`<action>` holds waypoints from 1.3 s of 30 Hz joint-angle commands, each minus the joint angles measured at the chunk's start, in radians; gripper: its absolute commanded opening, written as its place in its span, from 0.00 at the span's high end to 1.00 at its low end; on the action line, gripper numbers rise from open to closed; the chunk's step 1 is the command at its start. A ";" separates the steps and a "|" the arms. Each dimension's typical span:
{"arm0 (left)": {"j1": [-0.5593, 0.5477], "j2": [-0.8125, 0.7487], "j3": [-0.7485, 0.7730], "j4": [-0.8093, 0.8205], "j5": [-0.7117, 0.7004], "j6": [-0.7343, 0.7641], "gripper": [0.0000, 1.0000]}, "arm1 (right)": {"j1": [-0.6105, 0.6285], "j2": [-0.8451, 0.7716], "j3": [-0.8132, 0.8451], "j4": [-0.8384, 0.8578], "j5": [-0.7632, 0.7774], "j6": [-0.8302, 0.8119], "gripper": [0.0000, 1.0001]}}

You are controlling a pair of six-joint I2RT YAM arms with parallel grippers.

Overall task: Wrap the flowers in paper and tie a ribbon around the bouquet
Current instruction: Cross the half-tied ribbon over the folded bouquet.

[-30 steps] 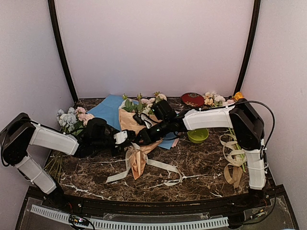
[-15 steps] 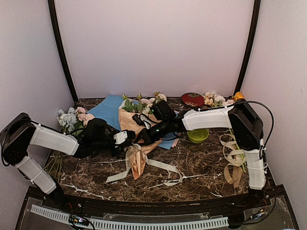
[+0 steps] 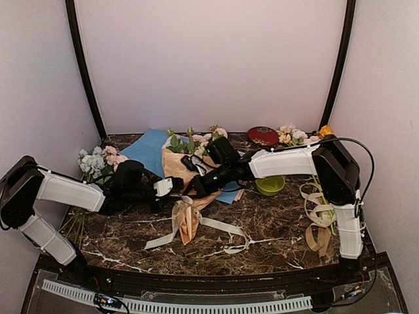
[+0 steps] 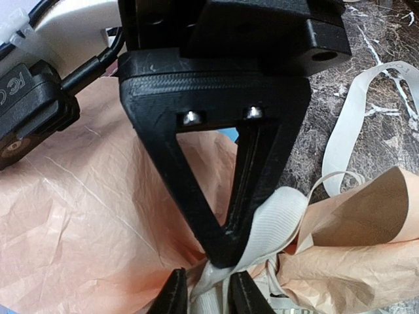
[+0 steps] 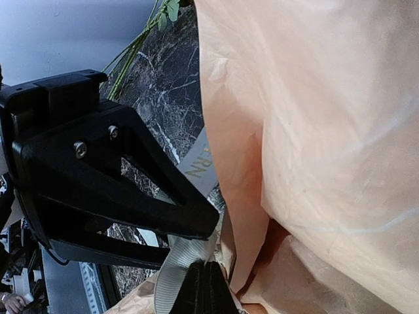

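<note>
The bouquet lies mid-table, with the flowers [image 3: 200, 140] showing from the wide end of the tan paper [image 3: 177, 167] [image 4: 85, 216] [image 5: 327, 131], which narrows toward me. The cream ribbon [image 3: 216, 226] [image 4: 275, 219] [image 5: 180, 261] bunches at the cone's waist and its tails trail over the marble. Both grippers meet at that waist. My left gripper [image 3: 171, 188] [image 4: 208, 294] is open, its tips apart with ribbon strands lying between them. Tip to tip with it, my right gripper [image 3: 194, 188] [image 5: 209, 284] is shut on the ribbon.
A light blue sheet [image 3: 147, 150] lies under the bouquet's far left. A bunch with blue blooms [image 3: 98, 160] sits at the left. A red dish [image 3: 263, 135], a bunch with an orange bloom [image 3: 301, 135], a green bowl [image 3: 270, 185] and more looped ribbon [image 3: 319, 216] sit at the right.
My left gripper's jaws have opened from shut, and the left arm has shifted slightly. The right gripper has closed and stays at the cone's waist.
</note>
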 commanded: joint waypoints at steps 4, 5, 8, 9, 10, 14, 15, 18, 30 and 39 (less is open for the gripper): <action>-0.006 -0.035 0.042 -0.069 0.081 0.019 0.87 | 0.002 -0.042 -0.005 0.033 0.010 0.002 1.00; -0.007 -0.034 0.043 -0.074 0.086 0.016 0.89 | 0.002 -0.042 -0.006 0.032 0.012 0.001 1.00; -0.010 -0.044 0.045 -0.071 0.104 0.011 0.82 | 0.002 -0.042 -0.008 0.029 0.013 0.001 1.00; -0.009 -0.046 0.046 -0.069 0.106 0.010 0.79 | 0.002 -0.042 -0.008 0.029 0.015 0.000 1.00; -0.009 -0.044 0.048 -0.072 0.106 0.011 0.77 | 0.002 -0.043 -0.008 0.029 0.014 0.000 1.00; -0.012 -0.038 0.063 -0.093 0.099 0.017 0.74 | 0.002 -0.042 -0.008 0.030 0.012 -0.001 1.00; -0.011 -0.038 0.064 -0.097 0.099 0.019 0.75 | 0.003 -0.042 -0.008 0.030 0.012 0.000 1.00; -0.011 -0.044 0.068 -0.109 0.097 0.021 0.77 | 0.003 -0.046 -0.010 0.026 0.019 -0.001 1.00; -0.009 -0.117 0.074 -0.246 0.093 0.051 0.53 | 0.000 -0.071 -0.014 0.016 0.031 -0.016 1.00; 0.012 -0.059 0.111 -0.240 0.083 0.017 0.47 | -0.005 -0.079 -0.027 0.031 -0.009 -0.021 1.00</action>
